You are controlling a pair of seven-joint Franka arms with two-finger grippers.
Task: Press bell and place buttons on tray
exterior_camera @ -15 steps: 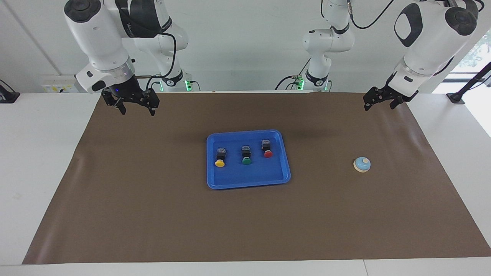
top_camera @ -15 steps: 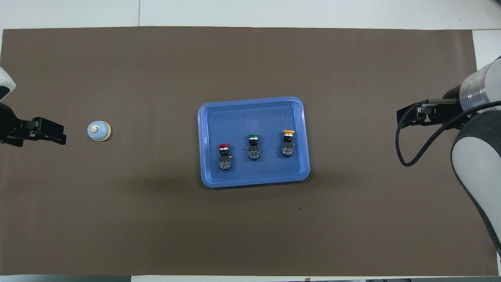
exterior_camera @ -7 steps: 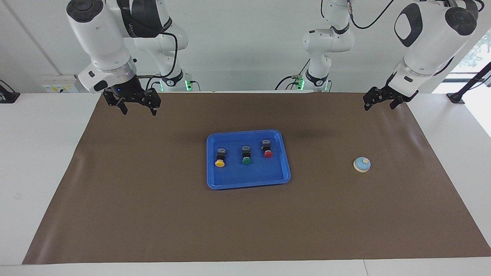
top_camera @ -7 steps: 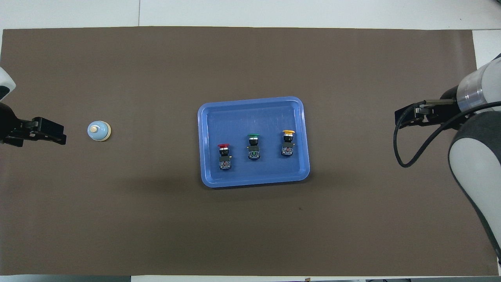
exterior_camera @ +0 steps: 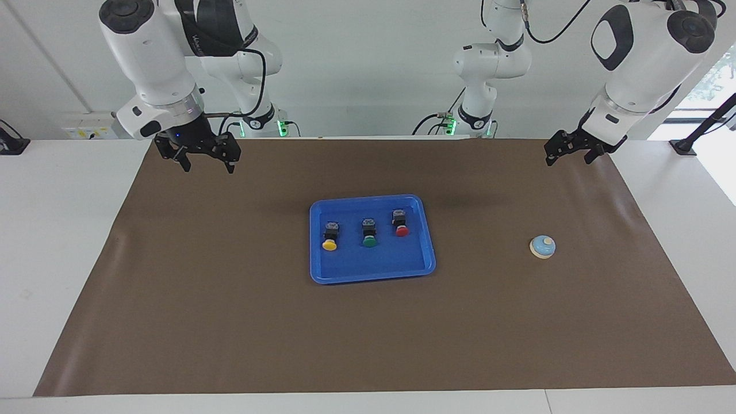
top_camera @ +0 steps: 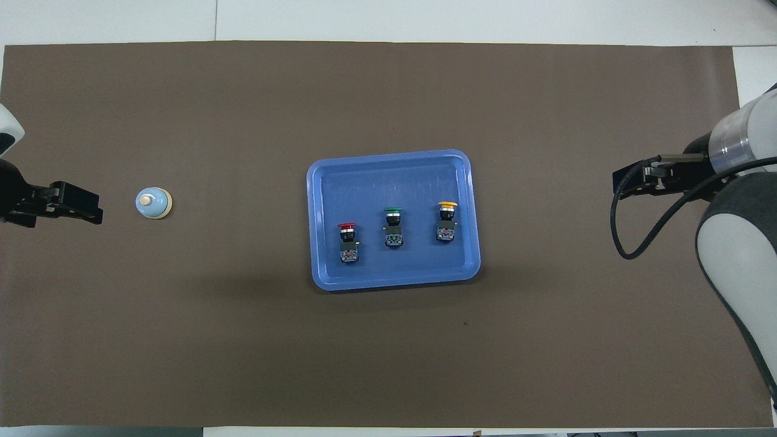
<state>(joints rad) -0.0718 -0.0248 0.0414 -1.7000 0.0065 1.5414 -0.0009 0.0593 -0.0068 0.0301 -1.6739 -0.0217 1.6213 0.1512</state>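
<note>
Fingers of left gripper (exterior_camera: 566,155) and right gripper (exterior_camera: 202,160) are held open, empty. Buttons (exterior_camera: 368,230) are seated in tray (exterior_camera: 374,275); bell (exterior_camera: 542,246) sits apart. Risk: bell knob missed, bell pushed aside.

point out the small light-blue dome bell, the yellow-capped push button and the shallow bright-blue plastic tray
small light-blue dome bell (exterior_camera: 542,246), facing view, on its dome
yellow-capped push button (exterior_camera: 329,244), facing view, on its yellow cap
shallow bright-blue plastic tray (top_camera: 388,176), overhead view, on its bare floor
</note>
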